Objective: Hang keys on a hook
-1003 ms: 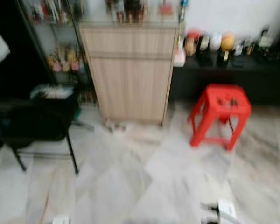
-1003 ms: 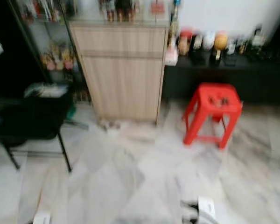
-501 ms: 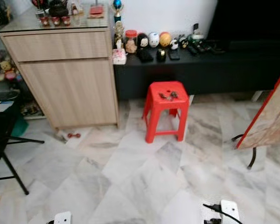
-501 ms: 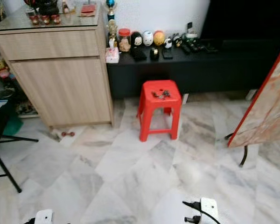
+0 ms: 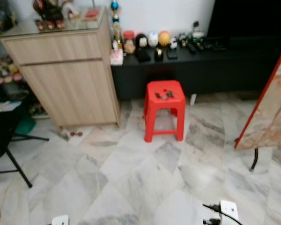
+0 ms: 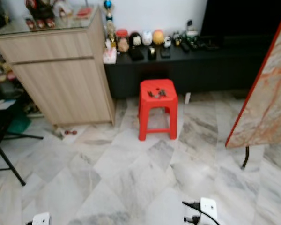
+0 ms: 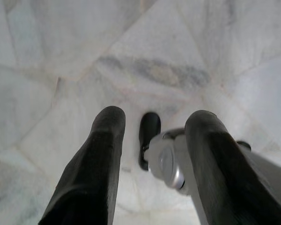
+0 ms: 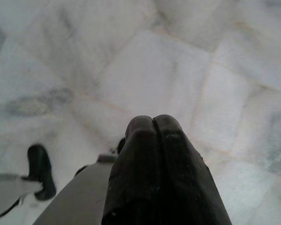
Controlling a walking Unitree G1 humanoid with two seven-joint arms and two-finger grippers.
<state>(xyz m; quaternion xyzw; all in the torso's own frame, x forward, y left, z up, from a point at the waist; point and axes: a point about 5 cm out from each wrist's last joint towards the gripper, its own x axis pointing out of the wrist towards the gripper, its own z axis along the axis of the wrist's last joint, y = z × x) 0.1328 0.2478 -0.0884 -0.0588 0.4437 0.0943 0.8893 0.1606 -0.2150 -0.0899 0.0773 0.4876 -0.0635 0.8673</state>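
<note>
**Keys wait on the stool**

While the keys (image 5: pixel 164 95) lie on the red stool (image 5: pixel 165 115) before the black desk (image 5: pixel 201 61), both arms hang over the floor: left pincer (image 7: pixel 152 136) released, right pincer (image 8: pixel 152 129) clenched empty. The robot should walk close and square up before reaching.

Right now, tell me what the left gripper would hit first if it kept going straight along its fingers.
The left gripper, fingers apart, points down at the marble floor. The robot's black foot shows between them, so it would likely meet that first, though depth is unclear.
</note>
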